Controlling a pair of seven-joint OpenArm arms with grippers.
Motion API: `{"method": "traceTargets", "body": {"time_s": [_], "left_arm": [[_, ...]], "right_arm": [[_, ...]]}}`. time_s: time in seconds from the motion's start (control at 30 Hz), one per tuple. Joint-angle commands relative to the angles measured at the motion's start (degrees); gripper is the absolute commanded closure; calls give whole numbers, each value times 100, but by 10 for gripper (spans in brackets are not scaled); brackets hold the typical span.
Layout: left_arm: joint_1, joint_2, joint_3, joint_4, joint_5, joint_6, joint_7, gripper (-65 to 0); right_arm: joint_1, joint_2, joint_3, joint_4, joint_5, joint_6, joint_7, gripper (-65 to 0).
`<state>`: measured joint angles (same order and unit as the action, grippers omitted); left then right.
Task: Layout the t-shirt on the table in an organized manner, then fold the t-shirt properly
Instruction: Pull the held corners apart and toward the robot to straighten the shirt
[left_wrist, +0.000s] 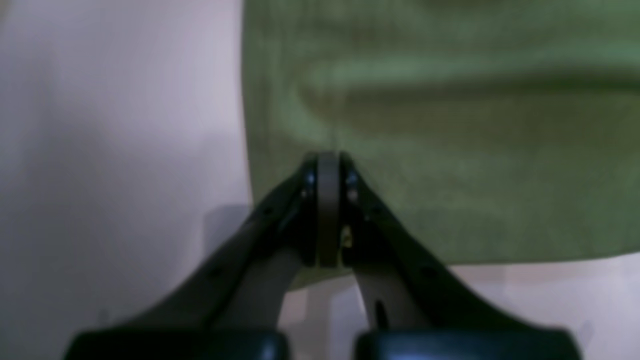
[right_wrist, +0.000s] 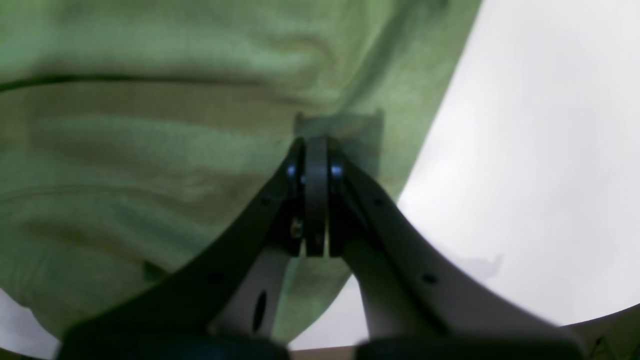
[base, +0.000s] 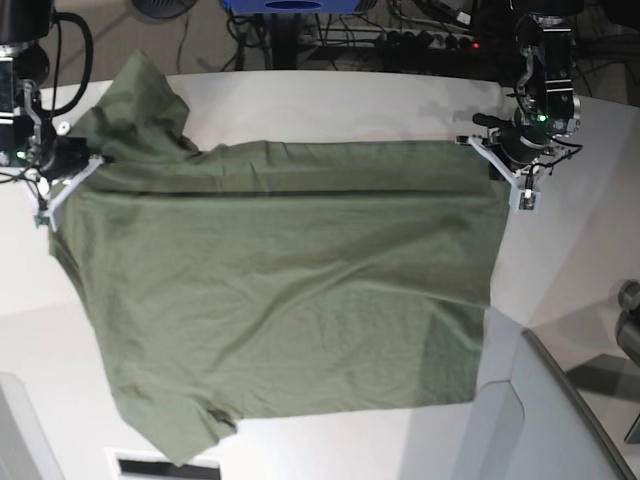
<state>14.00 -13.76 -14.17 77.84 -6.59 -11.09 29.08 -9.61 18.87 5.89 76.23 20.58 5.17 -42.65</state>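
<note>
The left tool (left_wrist: 328, 165) is clamped on the olive-green cotton t-shirt (base: 290, 290). The right tool (right_wrist: 316, 150) pinches its opposite edge. Between both tools, cloth spreads across the white tabletop (base: 330, 100).

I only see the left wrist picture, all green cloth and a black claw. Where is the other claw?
Observer: The right gripper is shut on the t-shirt at its opposite side, near a sleeve.
Operator: Is my gripper holding the shirt too?
Observer: Yes, the left gripper is shut on the t-shirt; the base view shows it at the hem corner.
Operator: Is the whole shirt on the table?
Observer: Mostly. It lies spread over the table, with a fold line running between the two grippers.
Operator: Is it folded yet?
Observer: Not fully; the near sleeve sticks out at the bottom.
</note>
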Motion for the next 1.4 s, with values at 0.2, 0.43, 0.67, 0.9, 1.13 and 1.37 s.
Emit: {"method": "traceTargets", "body": {"time_s": [0.2, 0.43, 0.67, 0.9, 1.13, 1.37], "left_arm": [[152, -97, -20, 88, 39, 32, 85, 0], [161, -53, -380, 528, 39, 15, 94, 0], [477, -53, -1101, 1477, -321, -240, 780, 0], [1004, -193, -1805, 1539, -1447, -1128, 921, 0], [1189, -132, -1831, 1530, -1499, -1225, 912, -169], [1145, -132, -1831, 1504, -1499, -1225, 912, -169]], "right_arm": [[-134, 113, 57, 74, -5, 6, 59, 0], [-143, 139, 57, 575, -5, 24, 59, 0], [-776, -599, 1411, 1973, 30, 59, -91, -23], [-820, -1355, 3020, 2017, 30, 1791, -759, -336], [-820, -1637, 3952, 1903, 21, 2846, -1330, -459], [-828, -1637, 3943, 1243, 21, 3483, -1304, -459]]}}
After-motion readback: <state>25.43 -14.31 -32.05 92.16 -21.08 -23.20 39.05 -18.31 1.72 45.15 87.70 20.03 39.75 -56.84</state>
